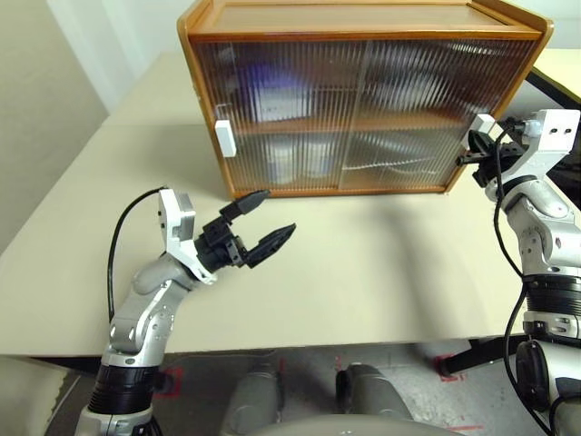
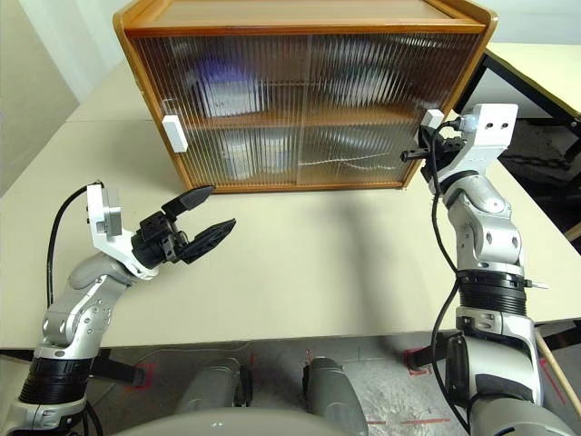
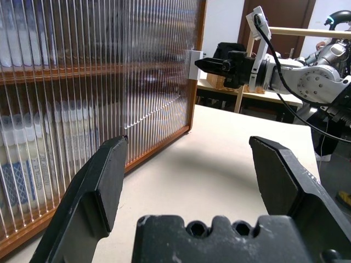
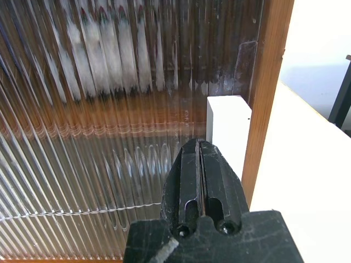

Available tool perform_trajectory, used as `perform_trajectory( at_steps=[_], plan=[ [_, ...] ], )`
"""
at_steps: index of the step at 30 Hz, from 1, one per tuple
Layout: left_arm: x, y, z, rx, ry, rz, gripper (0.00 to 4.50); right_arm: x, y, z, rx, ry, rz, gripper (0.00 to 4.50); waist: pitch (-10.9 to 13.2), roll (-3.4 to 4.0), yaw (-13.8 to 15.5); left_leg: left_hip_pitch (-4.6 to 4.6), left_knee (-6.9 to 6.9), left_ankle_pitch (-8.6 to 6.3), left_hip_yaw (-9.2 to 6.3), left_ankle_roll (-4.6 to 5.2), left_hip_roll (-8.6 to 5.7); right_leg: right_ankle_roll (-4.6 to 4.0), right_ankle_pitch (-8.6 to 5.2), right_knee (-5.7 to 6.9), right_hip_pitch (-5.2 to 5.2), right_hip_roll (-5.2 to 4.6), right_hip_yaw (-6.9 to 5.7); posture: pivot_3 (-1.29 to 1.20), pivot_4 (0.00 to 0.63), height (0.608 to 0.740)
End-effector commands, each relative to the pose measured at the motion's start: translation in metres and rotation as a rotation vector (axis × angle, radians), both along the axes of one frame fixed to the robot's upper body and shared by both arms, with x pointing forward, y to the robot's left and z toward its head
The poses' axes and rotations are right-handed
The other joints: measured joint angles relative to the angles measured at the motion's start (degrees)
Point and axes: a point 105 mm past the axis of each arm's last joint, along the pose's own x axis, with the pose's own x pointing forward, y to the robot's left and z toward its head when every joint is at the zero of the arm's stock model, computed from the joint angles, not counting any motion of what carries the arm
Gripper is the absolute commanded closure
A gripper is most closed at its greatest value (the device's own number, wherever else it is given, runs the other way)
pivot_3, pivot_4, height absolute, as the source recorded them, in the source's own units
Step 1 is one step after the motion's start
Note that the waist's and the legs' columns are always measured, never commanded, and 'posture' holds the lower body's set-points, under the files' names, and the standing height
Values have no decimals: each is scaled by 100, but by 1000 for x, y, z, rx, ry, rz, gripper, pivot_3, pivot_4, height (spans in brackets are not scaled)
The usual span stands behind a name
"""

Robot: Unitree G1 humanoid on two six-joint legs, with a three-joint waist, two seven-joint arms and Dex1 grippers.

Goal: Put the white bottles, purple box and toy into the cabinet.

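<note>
The brown wooden cabinet (image 1: 363,27) stands at the back of the table with both ribbed sliding doors drawn across its front. Behind the left door a purple box (image 1: 272,91) blurs on the upper shelf. The white bottles (image 3: 22,170) with blue labels stand on the lower shelf. A white fluffy shape with red, likely the toy (image 4: 109,49), shows behind the right door on the upper shelf. My right gripper (image 1: 470,150) is shut, its tips right at the white handle (image 4: 228,129) by the cabinet's right edge. My left gripper (image 1: 280,213) hangs open over the table in front of the cabinet, holding nothing.
A second white handle (image 1: 224,138) sits at the cabinet's left edge. The beige table (image 1: 363,272) stretches in front of the cabinet to its near edge. Another table (image 2: 545,64) stands to the right behind my right arm.
</note>
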Motion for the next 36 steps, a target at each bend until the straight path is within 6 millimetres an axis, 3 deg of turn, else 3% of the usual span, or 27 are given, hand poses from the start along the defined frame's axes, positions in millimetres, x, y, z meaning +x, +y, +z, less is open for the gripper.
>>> perform_trajectory(
  at_steps=[1, 8, 11, 15, 19, 21, 23, 25, 30, 36],
  plan=[
    [0, 1, -1, 9, -3, 2, 0, -5, -3, -3, 9, -7, -3, 4457, 0, 0, 3, 0, 0, 0, 0, 0, 0, 0, 0, 0, 0, 0, 0, 130, 0, 740],
    [-2, 20, -1, 33, 2, 60, 0, -21, 43, -7, 42, -51, 244, 4457, 0, 0, -18, 2, 0, 0, -2, 0, 3, 2, -1, 3, 0, 2, 1, 146, 0, 740],
    [3, 52, 3, 32, 8, 193, 0, -52, 63, -36, 38, -12, 459, 3767, -3, -5, -4, 5, -4, 0, -6, 0, 9, 8, -8, 3, 1, 3, -4, 152, 0, 740],
    [17, 89, -4, 84, 34, 412, 0, -74, 36, -64, 113, 39, 460, 2332, -1, -2, 59, 3, -2, -1, -14, -1, 4, 14, -13, 2, 6, -10, -17, 167, 0, 740],
    [32, 146, -28, 182, 111, 762, 0, -87, -18, -90, 161, 87, 301, 845, 1, -10, 152, 21, 5, -3, -7, -5, 1, 26, -6, -3, 24, -15, -14, 184, 0, 740],
    [34, 180, -40, 194, 162, 968, 0, -92, -56, -95, 156, 68, 153, 129, 0, -15, 173, 22, 5, -13, -7, -22, 3, 23, -3, -2, 22, -18, -14, 192, 0, 740],
    [31, 205, -50, 216, 187, 1136, 0, -97, -81, -97, 145, 34, 82, 58, 0, -16, 176, 24, 4, -14, -8, -25, 6, 21, -2, -1, 20, -19, -14, 188, 0, 740],
    [29, 213, -55, 247, 192, 1198, 0, -100, -93, -100, 137, 32, 62, 58, -1, -16, 178, 24, 1, -15, -7, -25, 7, 22, 0, 0, 16, -16, -12, 180, 0, 740],
    [34, 200, -61, 321, 155, 1136, 0, -99, -97, -108, 190, 67, 132, 58, -12, -33, 178, 22, -3, -14, -3, -25, 12, 0, 11, -1, 14, -16, -6, 177, 0, 740],
    [39, 199, -70, 328, 151, 1122, 0, -87, -110, -97, 236, 31, 101, 58, -14, -32, 176, 22, -2, -15, 15, -26, 9, -5, 17, -3, 11, -29, 7, 173, 0, 740]
  ],
)
